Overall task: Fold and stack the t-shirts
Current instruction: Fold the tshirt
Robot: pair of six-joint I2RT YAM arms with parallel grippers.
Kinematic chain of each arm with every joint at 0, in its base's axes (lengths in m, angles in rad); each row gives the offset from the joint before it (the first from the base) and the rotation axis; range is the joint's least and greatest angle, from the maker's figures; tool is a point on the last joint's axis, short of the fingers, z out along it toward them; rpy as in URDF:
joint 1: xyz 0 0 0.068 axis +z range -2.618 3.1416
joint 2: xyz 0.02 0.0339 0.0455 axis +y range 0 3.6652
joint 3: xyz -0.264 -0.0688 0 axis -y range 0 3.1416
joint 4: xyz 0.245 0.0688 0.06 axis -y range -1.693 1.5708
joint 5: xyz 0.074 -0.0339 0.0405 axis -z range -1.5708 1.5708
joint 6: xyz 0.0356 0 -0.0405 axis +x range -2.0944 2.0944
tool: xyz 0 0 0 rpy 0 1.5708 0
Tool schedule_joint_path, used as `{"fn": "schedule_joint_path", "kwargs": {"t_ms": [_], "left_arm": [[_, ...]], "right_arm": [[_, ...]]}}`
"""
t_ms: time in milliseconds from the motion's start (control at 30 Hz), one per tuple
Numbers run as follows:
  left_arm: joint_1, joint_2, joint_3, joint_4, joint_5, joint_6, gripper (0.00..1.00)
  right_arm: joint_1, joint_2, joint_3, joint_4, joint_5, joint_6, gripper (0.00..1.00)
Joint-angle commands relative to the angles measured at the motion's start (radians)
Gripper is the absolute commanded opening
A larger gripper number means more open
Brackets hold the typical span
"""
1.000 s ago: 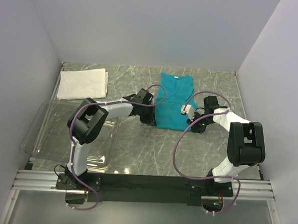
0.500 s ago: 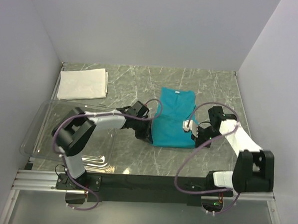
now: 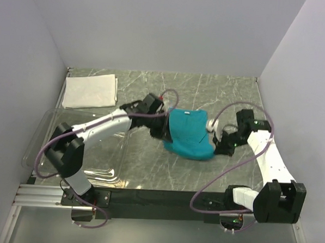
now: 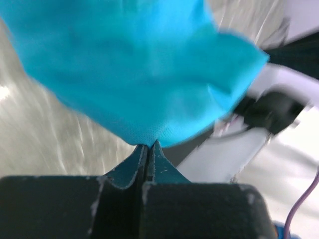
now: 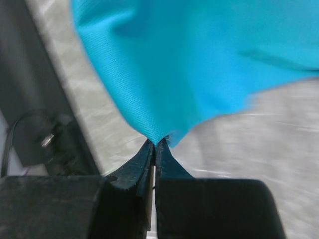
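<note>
Seemingly marble table [image 3: 149, 167], pale walls [image 3: 167, 29], t-shirt [image 3: 189, 136]

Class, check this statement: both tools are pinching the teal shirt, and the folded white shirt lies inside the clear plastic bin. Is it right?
Not quite. The white shirt lies on the table beyond the clear plastic bin, not inside it, as the top view shows. The left tool and right tool do pinch the teal shirt.

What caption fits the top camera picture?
Left gripper and right gripper pinch the teal t-shirt; white t-shirt lies folded.
</note>
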Motion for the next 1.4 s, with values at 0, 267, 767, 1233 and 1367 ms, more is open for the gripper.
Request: {"fn": "schedule_joint_path", "kwargs": {"t_ms": [0, 267, 767, 1233, 1367], "left_arm": [[0.082, 0.088, 0.189, -0.042, -0.021, 0.081, 0.00], [0.208, 0.410, 0.534, -0.021, 0.030, 0.107, 0.00], [0.308, 0.679, 0.729, 0.091, 0.094, 0.023, 0.01], [0.314, 0.752, 0.812, 0.170, -0.068, -0.083, 0.37], [0.316, 0.713, 0.849, 0.121, -0.226, -0.022, 0.58]], "right_arm": [[-0.038, 0.066, 0.168, 0.130, -0.065, 0.199, 0.00], [-0.048, 0.361, 0.374, 0.384, -0.040, 0.443, 0.00], [-0.047, 0.579, 0.408, 0.779, 0.145, 0.769, 0.00], [0.025, 0.686, 0.451, 0.931, 0.354, 0.977, 0.21], [0.025, 0.680, 0.468, 0.949, 0.510, 1.100, 0.66]]}}
